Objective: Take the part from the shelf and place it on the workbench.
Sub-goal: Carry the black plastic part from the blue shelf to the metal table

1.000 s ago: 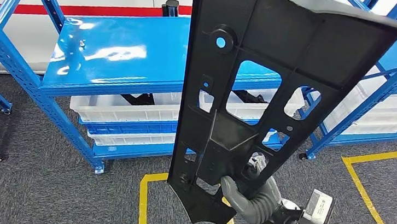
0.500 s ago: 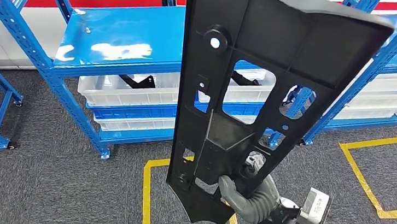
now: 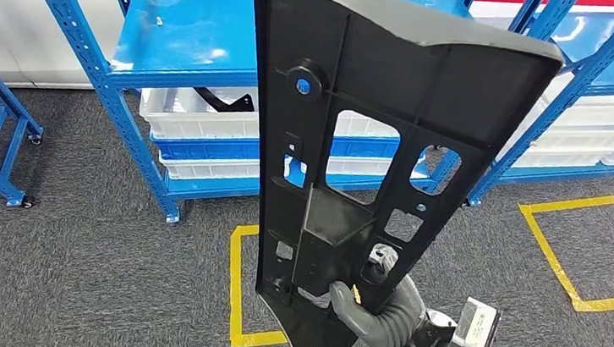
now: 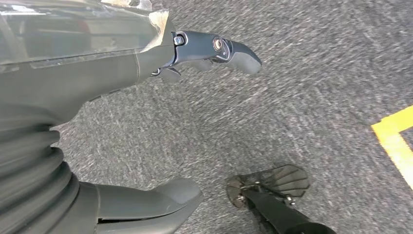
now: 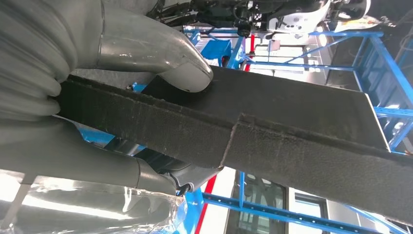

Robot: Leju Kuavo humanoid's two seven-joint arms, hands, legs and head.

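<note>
Clearly the shelves (image 3: 189, 43) lie behind the part (image 3: 375, 138), a tall black panel carried upright and clear of the floor, probably so it travels safely to the workbench. The right hand (image 3: 375, 312) grips its lower edge from below, while the left hand (image 4: 97, 97) hangs empty, fingers apart.

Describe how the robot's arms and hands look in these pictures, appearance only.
The right hand has a grey ribbed cover at the wrist and a thick grey thumb; beside it sits a silver wrist module with a white label. The left hand shows the same grey ribbed cover and grey thumb, darker fingers with small metal pivots, and a clear glossy shell above.
</note>
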